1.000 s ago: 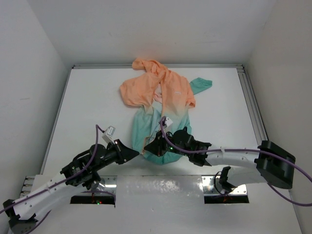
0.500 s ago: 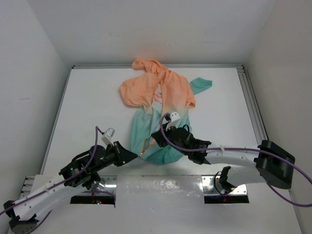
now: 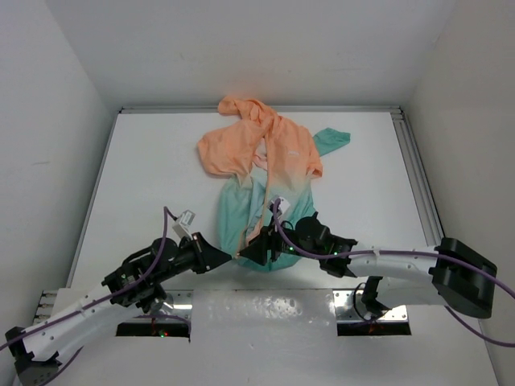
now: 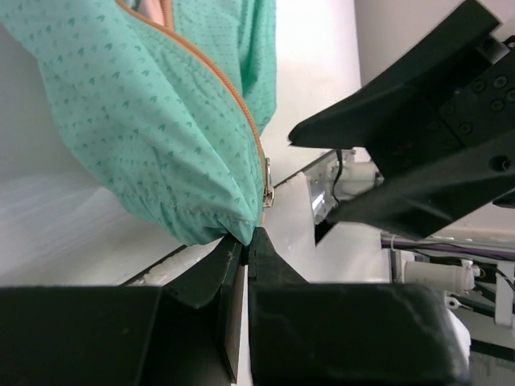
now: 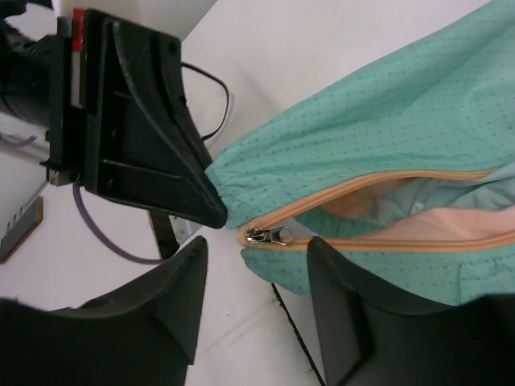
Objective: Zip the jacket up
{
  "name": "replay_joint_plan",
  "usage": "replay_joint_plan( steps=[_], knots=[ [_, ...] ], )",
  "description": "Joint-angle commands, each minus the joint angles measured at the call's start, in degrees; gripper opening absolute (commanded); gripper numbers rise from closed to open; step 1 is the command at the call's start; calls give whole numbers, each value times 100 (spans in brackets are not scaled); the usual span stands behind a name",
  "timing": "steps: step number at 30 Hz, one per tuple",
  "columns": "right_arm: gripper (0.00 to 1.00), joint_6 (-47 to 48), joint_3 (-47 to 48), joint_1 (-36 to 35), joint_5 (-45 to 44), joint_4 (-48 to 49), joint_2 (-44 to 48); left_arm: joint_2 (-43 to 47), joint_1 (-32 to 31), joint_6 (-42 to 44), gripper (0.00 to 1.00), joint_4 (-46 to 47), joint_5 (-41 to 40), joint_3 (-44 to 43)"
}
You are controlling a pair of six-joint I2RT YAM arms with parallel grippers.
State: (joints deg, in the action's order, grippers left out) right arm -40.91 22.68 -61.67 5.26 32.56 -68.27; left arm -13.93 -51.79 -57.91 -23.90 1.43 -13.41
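The jacket (image 3: 269, 161) lies crumpled mid-table, peach at the far end and teal (image 4: 153, 121) toward me. My left gripper (image 3: 228, 256) is shut on the corner of the teal hem (image 4: 241, 232), just under the zipper's foot. The metal zipper slider (image 5: 269, 236) sits at the bottom end of the orange zipper tape, with the tape parted beyond it. My right gripper (image 5: 256, 261) stands open around that slider, one finger on each side, touching neither. It also shows as the black body (image 4: 418, 121) in the left wrist view.
The hem hangs right at the near table edge (image 3: 265, 288), with the arm mounts just below. A metal rail (image 3: 414, 181) runs along the table's right side. White walls close in on three sides.
My right gripper has opened and has shifted a little at the zipper's foot. The left gripper keeps its hold on the hem.
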Motion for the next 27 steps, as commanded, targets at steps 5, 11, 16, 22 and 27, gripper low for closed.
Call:
replay_joint_plan(
  steps=[5, 11, 16, 22, 27],
  knots=[
    [59, -49, 114, 225, 933, 620, -230, 136, -42, -27, 0, 703, 367, 146],
    [59, -181, 176, 261, 1126, 831, -520, 259, -33, -36, 0, 641, 393, 119],
    [55, -313, 158, 261, 1241, 1025, -538, 190, -33, -10, 0, 694, 428, 111],
    [50, -357, 158, 261, 1329, 937, -521, 93, -33, 16, 0, 782, 437, 120],
    [48, -374, 158, 269, 1355, 875, -529, 102, -42, 16, 0, 765, 402, 67]
  ],
)
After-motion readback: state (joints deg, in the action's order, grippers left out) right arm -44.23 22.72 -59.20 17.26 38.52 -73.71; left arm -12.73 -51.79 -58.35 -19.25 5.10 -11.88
